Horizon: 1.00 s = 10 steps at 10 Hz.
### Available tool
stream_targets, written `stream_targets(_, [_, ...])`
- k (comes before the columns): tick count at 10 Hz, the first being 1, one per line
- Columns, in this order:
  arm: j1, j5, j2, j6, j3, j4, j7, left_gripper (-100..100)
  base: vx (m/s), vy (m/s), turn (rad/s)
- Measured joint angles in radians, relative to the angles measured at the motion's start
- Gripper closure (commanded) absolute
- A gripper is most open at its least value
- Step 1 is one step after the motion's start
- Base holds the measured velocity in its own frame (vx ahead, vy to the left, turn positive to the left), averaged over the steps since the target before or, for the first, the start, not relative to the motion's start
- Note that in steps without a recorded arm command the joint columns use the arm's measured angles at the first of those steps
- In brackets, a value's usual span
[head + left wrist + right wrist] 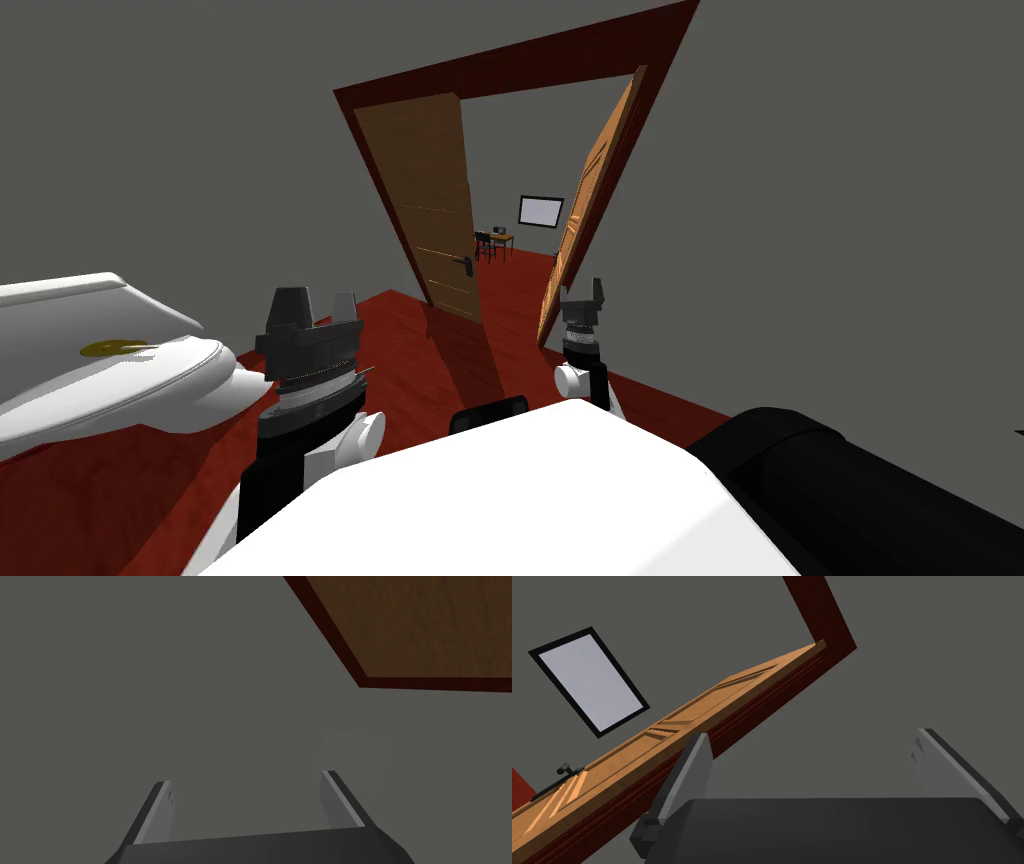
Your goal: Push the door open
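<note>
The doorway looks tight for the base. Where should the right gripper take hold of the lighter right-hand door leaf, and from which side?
Probably its small dark lever handle, on the panelled face near the far edge: the door leaf is otherwise flat. It stands nearly edge-on to the right gripper, whose fingers are open, so come in from that panelled side.

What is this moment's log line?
light orange panelled door: partly open | right gripper: open, near door, contact unclear | left gripper: open, facing grey wall

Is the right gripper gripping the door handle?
No, the right gripper is open and empty, and the handle on the door sits well apart from it.
</note>
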State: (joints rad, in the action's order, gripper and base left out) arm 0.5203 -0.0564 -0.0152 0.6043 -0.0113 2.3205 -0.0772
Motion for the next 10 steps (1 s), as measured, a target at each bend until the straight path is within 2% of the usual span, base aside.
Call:
stream_targets(3, [-0.041, -0.001, -0.012, -0.006, 0.001, -0.062, 0.010, -100, 0.102, 0.051, -0.051])
stream_targets(5, [-0.076, -0.001, -0.022, -0.008, 0.002, -0.120, 0.019, -100, 0.125, 0.065, -0.036])
stream_targets(7, [-0.094, -0.001, -0.029, -0.008, 0.004, -0.160, 0.027, -100, 0.090, 0.056, -0.037])
stream_targets(10, [-0.145, -0.004, -0.035, -0.021, 0.009, -0.229, 0.035, -100, 0.079, 0.058, -0.042])
